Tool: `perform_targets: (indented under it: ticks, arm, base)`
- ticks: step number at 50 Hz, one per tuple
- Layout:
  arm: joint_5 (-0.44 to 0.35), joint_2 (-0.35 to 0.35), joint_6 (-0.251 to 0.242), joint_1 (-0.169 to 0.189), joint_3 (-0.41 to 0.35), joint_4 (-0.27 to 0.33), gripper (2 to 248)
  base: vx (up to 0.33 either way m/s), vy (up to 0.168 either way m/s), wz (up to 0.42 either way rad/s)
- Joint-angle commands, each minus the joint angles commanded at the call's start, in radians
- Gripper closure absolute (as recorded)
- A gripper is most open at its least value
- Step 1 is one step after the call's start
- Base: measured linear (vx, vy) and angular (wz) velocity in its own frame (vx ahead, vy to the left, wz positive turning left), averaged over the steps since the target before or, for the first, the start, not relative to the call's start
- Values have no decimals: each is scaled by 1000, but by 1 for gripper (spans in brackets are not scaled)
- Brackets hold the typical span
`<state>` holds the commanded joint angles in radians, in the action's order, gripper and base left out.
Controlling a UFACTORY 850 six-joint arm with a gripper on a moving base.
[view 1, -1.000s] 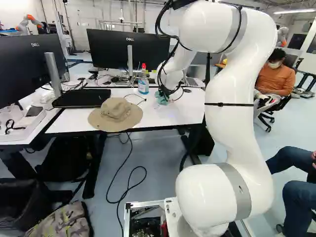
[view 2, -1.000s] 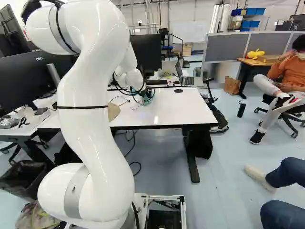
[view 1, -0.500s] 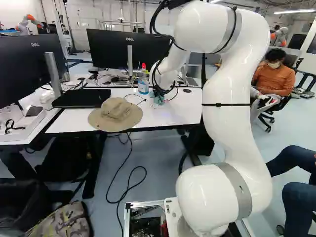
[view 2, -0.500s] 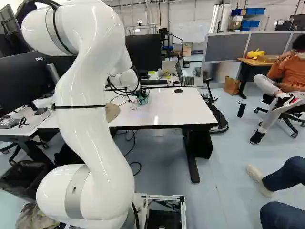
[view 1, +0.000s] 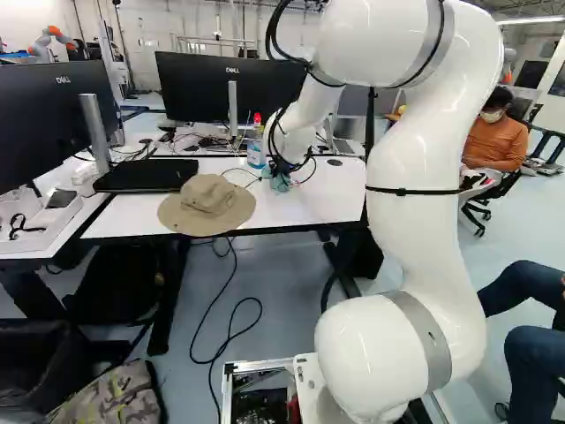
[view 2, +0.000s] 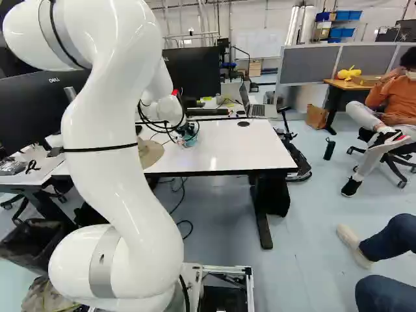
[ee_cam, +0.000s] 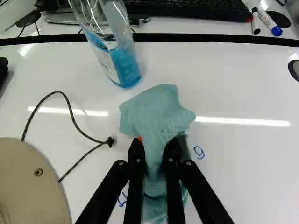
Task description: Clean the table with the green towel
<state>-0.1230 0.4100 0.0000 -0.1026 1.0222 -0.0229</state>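
In the left base view my gripper point(view 1: 279, 177) is low over the white table point(view 1: 309, 205), with the green towel point(view 1: 281, 185) under it. The wrist view shows the gripper point(ee_cam: 158, 148) shut on the bunched towel point(ee_cam: 156, 114); cloth spreads ahead of the fingers and also lies between and beneath them, against the tabletop. Blue pen marks point(ee_cam: 199, 152) show on the white surface close beside one finger, and more marks point(ee_cam: 122, 199) show beside the other. Part of the towel is hidden by the fingers.
A bottle of blue liquid point(ee_cam: 122, 65) stands just ahead of the towel. The tan hat point(view 1: 208, 203) with its cord lies to one side. Behind are monitors point(view 1: 228, 93), a laptop point(view 2: 257, 109) and markers point(ee_cam: 270, 23). A person's legs point(view 1: 530, 336) are right of the arm.
Over the last second the arm has swung about, and the gripper with the towel has shifted a little toward the hat and the near table edge. The base has not moved.
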Motion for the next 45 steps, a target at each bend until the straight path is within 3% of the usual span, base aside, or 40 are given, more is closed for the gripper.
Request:
perform_targets:
  ticks: [19,45]
  arm:
    - [0,-57,0,35,-72,0,200]
    - [0,-66,0,114,-83,0,200]
  base:
    - [0,0,0]
    - [0,0,0]
